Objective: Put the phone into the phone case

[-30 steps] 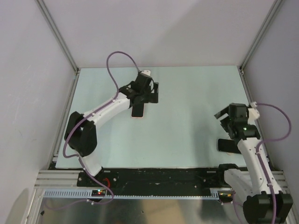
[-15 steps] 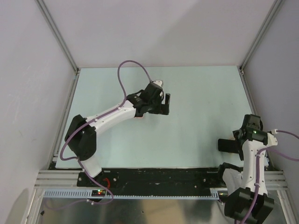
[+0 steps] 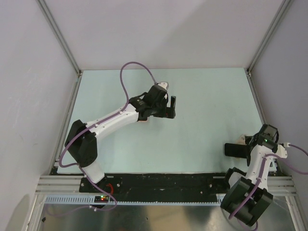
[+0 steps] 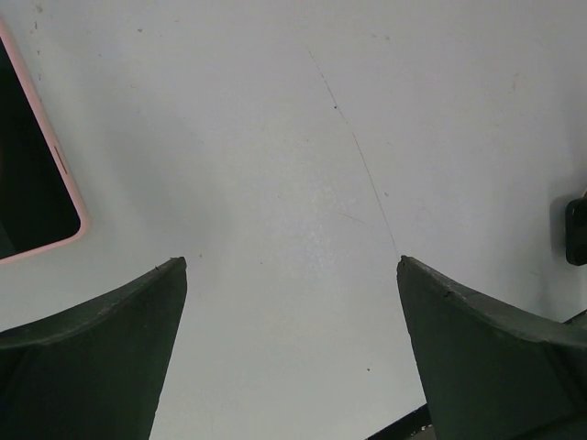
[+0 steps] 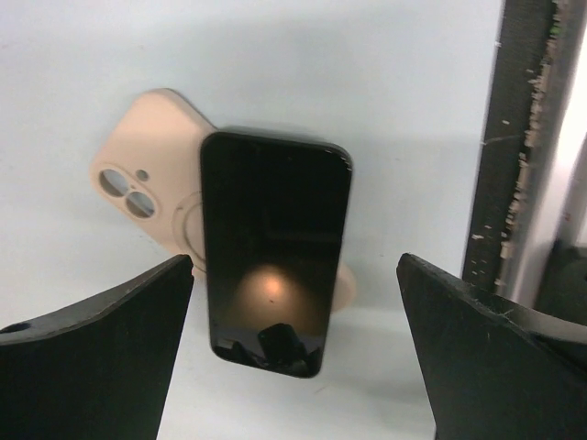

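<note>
the left arm's fingers (image 4: 92,367) stood fully apart and held nothing, with bare pale tabletop (image 4: 303,183) between them. the slim rectangular smartphone with a glossy black screen (image 4: 26,165) lay flat at the 9 o'clock edge of the left wrist view, with only one end in frame. the thin pale pink phone case (image 4: 60,160) showed as a rim around that end, hugging the glass on both visible sides. the phone appeared seated in it, but the far end was out of frame and could not be checked. the long axis ran roughly 12 to 6 o'clock, leaning slightly toward 11. the unit lay outside the finger line, near the 9 o'clock finger, so any pressing or checking move would probably call for a shift toward 9 o'clock first. the left arm was the nearer one.

the right arm's fingers (image 5: 92,357) were likewise spread wide and empty, low at 4 o'clock of the top view. ahead of them, at 12 o'clock, a second black-screened phone (image 5: 271,247) lay loose and askew across a second peach case with camera cut-outs (image 5: 147,137). it was not seated, and its long axis ran near 12 to 6 o'clock, with the black rail (image 5: 523,137) at 3 o'clock.
</note>
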Robot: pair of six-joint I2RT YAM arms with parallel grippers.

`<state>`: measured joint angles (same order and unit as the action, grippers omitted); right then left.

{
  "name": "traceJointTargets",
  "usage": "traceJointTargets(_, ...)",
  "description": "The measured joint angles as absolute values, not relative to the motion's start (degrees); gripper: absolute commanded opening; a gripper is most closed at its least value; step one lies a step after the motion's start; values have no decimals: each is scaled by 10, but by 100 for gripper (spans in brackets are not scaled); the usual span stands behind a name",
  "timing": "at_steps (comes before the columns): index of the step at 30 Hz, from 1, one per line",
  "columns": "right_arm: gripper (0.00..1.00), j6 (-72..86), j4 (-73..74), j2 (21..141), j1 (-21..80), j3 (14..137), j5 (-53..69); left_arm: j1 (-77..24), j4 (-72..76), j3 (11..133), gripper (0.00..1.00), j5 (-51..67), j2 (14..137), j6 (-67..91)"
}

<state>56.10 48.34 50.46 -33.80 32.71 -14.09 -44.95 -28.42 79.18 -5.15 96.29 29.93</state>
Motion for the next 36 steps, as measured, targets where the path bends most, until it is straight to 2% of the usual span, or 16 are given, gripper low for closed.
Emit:
traceJointTargets(25,97,513,282,618,-357,287,-64,-449,-284,792,98,-47,962,295)
traceJointTargets(31,91,474,206,639,-300,282,-57,-449,-284,792,98,-48,950,295)
traceJointTargets(36,88,445,164,718,-224,323,-55,-447,-280,784,99,-50,933,295)
